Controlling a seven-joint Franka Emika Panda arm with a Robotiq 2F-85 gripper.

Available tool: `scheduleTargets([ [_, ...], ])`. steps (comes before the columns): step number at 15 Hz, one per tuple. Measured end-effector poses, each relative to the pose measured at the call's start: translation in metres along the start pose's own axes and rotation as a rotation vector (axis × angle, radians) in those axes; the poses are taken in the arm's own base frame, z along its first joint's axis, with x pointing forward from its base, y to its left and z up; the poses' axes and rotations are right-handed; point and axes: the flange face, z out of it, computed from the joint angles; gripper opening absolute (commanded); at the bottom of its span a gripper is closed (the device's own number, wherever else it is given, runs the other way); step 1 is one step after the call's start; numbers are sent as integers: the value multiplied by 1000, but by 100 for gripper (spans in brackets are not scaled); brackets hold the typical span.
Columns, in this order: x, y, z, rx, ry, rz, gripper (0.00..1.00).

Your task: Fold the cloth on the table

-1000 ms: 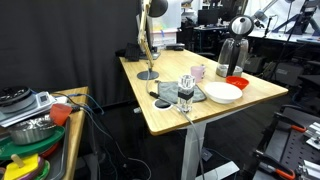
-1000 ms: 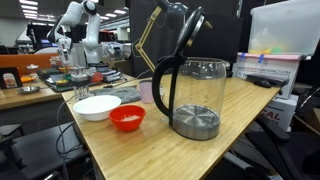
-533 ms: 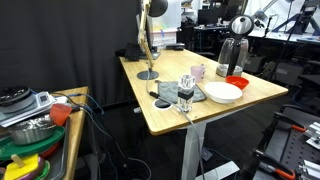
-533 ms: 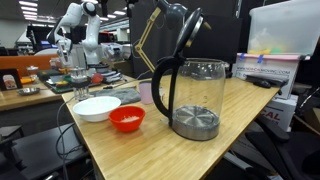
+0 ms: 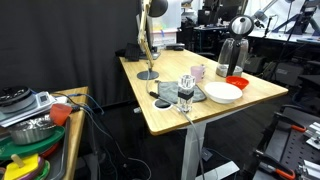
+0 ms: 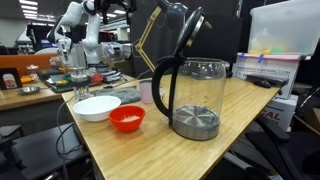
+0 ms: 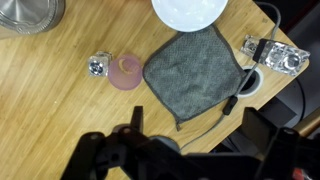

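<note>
Clutter is your hazard. In an exterior view, the cloth (image 5: 200,92) lies flat on the table (image 5: 165,118), just beside the white bowl (image 5: 223,92). In an exterior view, the pink cup (image 6: 147,92) also stands near that bowl, so a wide sweep could topple it. In the wrist view, your gripper (image 7: 190,150) hovers on the cloth's side away from the bowl, jaws seemingly apart. The grey cable (image 7: 210,112) there could snag.

Robotics lab; white robot arm (image 6: 78,25), cluttered workbench (image 6: 15,97)
</note>
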Motion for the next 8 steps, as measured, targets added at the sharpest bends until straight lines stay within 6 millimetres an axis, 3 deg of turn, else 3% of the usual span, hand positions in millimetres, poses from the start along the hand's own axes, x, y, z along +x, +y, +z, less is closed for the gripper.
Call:
scheduleTargets([
  [6, 59, -65, 53, -52, 57, -27, 100],
  [8, 62, -69, 60, -51, 50, -26, 100],
])
